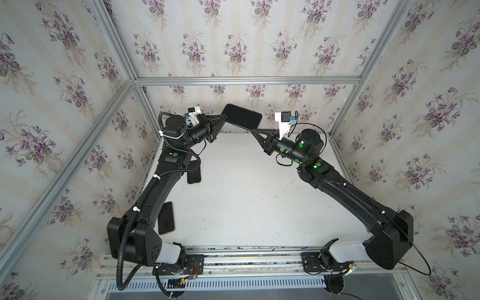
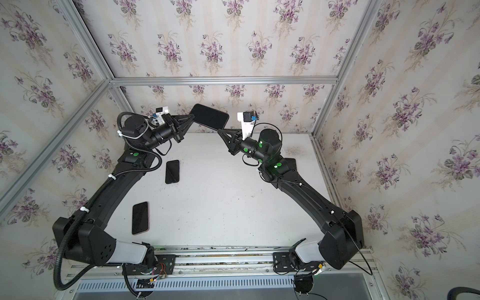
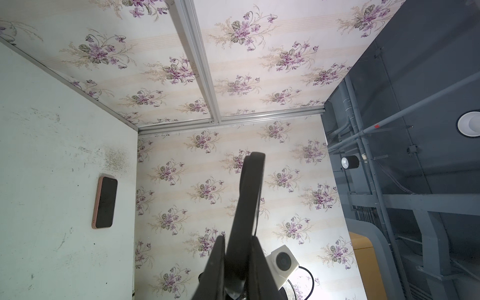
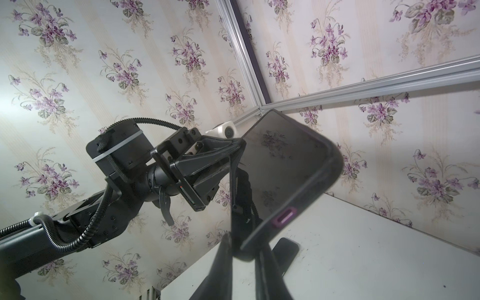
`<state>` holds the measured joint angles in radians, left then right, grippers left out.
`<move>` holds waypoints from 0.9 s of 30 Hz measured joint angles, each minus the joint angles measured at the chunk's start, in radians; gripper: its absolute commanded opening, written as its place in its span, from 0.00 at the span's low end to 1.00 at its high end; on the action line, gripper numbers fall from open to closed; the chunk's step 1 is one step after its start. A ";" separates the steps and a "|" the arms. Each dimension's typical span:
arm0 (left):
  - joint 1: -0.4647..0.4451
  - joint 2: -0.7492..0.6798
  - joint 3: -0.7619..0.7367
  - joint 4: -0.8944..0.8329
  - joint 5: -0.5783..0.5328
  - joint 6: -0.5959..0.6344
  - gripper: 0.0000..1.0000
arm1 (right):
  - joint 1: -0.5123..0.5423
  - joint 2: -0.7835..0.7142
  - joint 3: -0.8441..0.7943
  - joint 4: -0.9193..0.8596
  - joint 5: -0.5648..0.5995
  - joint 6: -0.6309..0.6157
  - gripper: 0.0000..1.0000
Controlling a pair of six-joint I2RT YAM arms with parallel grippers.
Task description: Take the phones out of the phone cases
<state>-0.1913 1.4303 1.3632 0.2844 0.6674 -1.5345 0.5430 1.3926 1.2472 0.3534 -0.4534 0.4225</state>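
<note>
Step in hand: separation, by appearance. Left gripper (image 1: 224, 118) and right gripper (image 1: 255, 131) pinch opposite ends of the phone (image 1: 242, 117), aloft between them, inside its case (image 4: 331, 166). Next: probably peel one corner free.

On the scuffed white table (image 2: 233, 207) a black phone (image 2: 172, 172) lies flat at ten o'clock, a pink-edged phone (image 2: 140, 218) at eight o'clock, well apart. Floral wallpaper (image 2: 233, 39) surrounds.

Left gripper (image 3: 237, 240) clamps black phone case (image 3: 251, 181) edge-on; pink phone (image 3: 105, 202) on table (image 3: 39, 168).
</note>
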 measured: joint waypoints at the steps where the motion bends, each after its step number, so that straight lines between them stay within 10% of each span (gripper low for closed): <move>1: 0.000 0.002 0.002 0.000 0.000 0.000 0.00 | 0.000 0.000 0.000 0.002 -0.005 -0.011 0.10; 14: -0.014 0.026 0.051 -0.024 0.003 0.002 0.00 | -0.050 0.008 0.016 -0.070 -0.044 -0.172 0.16; 19: -0.023 0.032 0.064 -0.029 0.062 0.004 0.00 | -0.065 0.003 0.012 -0.093 -0.027 -0.187 0.58; 27: -0.024 0.058 0.193 -0.145 0.179 0.201 0.00 | -0.126 -0.124 -0.086 -0.175 0.022 -0.222 0.85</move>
<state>-0.2157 1.4879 1.5562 0.1394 0.8467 -1.3338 0.4171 1.2682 1.1614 0.1787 -0.4316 0.2005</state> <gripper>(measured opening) 0.134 0.815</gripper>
